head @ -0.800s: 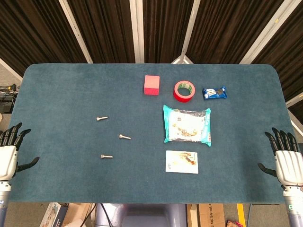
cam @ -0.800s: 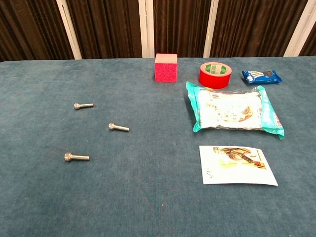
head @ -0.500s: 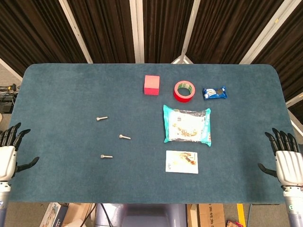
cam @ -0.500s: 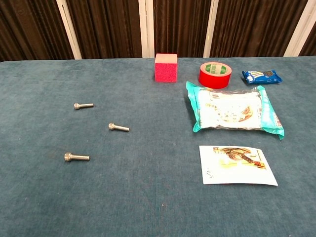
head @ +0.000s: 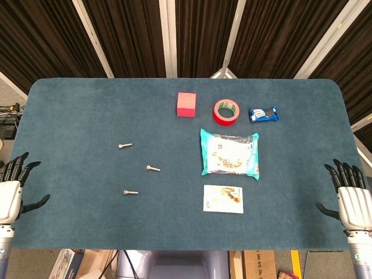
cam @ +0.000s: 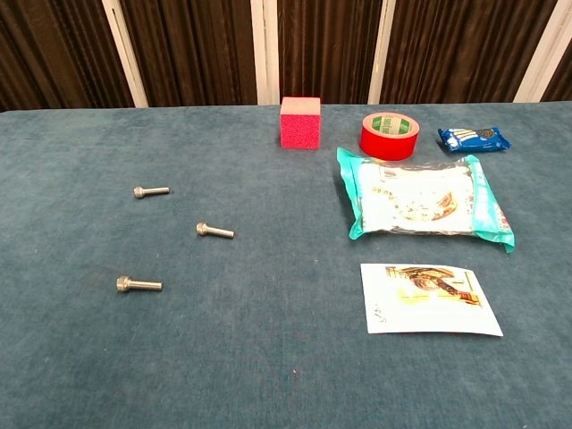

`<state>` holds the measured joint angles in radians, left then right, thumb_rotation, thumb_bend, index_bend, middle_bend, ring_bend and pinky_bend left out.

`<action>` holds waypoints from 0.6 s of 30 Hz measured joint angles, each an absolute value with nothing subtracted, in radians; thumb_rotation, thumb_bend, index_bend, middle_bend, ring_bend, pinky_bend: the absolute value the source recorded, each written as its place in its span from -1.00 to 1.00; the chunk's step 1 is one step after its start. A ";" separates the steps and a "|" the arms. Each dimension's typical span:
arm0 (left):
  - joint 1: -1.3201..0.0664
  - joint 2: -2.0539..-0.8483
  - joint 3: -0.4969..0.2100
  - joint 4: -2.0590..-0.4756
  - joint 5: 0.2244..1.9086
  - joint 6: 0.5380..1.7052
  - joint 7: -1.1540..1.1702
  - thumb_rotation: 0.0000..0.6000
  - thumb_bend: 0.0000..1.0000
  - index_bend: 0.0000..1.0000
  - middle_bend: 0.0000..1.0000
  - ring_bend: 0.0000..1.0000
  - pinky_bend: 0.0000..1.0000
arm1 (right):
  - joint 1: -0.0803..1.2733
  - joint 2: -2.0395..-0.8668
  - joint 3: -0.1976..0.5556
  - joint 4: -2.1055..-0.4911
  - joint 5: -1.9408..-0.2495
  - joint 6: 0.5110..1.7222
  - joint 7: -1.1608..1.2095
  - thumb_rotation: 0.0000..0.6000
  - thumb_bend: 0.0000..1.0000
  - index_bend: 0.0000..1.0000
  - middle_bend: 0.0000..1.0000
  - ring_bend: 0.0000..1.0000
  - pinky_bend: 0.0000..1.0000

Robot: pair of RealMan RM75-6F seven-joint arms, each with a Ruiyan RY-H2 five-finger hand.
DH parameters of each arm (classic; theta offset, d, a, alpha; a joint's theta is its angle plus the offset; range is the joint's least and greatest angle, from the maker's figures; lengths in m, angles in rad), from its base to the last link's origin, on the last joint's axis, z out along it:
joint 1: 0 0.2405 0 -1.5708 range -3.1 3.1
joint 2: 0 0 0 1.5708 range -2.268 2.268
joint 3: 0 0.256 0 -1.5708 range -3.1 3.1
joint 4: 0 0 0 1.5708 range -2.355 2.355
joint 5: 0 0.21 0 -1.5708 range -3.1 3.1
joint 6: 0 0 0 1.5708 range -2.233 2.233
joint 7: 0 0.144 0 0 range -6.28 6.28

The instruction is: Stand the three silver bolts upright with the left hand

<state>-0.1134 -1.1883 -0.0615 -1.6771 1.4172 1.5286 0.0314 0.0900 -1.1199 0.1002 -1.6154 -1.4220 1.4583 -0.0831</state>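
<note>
Three silver bolts lie on their sides on the blue table (head: 75, 116). The far bolt (head: 125, 145) (cam: 151, 190), the middle bolt (head: 153, 168) (cam: 215, 231) and the near bolt (head: 130, 192) (cam: 138, 285) all point their shanks to the right. My left hand (head: 11, 192) hovers off the table's left edge, fingers spread, holding nothing, well left of the bolts. Over the right edge my right hand (head: 351, 197) is likewise spread and empty. Neither hand shows in the chest view.
On the right half are a red cube (head: 186, 104), a red tape roll (head: 226, 111), a small blue snack packet (head: 263, 114), a teal snack bag (head: 229, 154) and a white sachet (head: 224, 199).
Both hands have barely moved in the head view. The bolts and other objects have not moved.
</note>
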 measured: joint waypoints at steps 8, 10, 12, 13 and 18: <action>-0.128 -1.170 -0.040 -1.714 1.421 1.452 0.021 1.00 -0.48 -0.44 -1.00 -1.00 -1.00 | 0.087 -1.117 0.104 -1.625 -1.418 1.465 -0.092 1.00 -0.96 -0.71 -0.87 -1.00 -1.00; -0.142 -1.154 -0.038 -1.734 1.425 1.425 0.035 1.00 -0.47 -0.42 -1.00 -1.00 -1.00 | 0.087 -1.118 0.104 -1.627 -1.416 1.465 -0.094 1.00 -0.96 -0.71 -0.87 -1.00 -1.00; -0.160 -1.148 -0.044 -1.751 1.425 1.413 0.074 1.00 -0.47 -0.40 -1.00 -1.00 -1.00 | 0.087 -1.119 0.104 -1.627 -1.412 1.462 -0.096 1.00 -0.96 -0.71 -0.87 -1.00 -1.00; -0.171 -1.146 -0.050 -1.762 1.422 1.405 0.097 1.00 -0.46 -0.39 -1.00 -1.00 -1.00 | 0.088 -1.119 0.104 -1.627 -1.410 1.459 -0.096 1.00 -0.96 -0.71 -0.87 -1.00 -1.00; -0.256 -1.145 -0.089 -1.836 1.354 1.299 0.271 1.00 -0.45 -0.38 -1.00 -1.00 -1.00 | 0.091 -1.122 0.104 -1.629 -1.400 1.450 -0.104 1.00 -0.96 -0.72 -0.87 -1.00 -1.00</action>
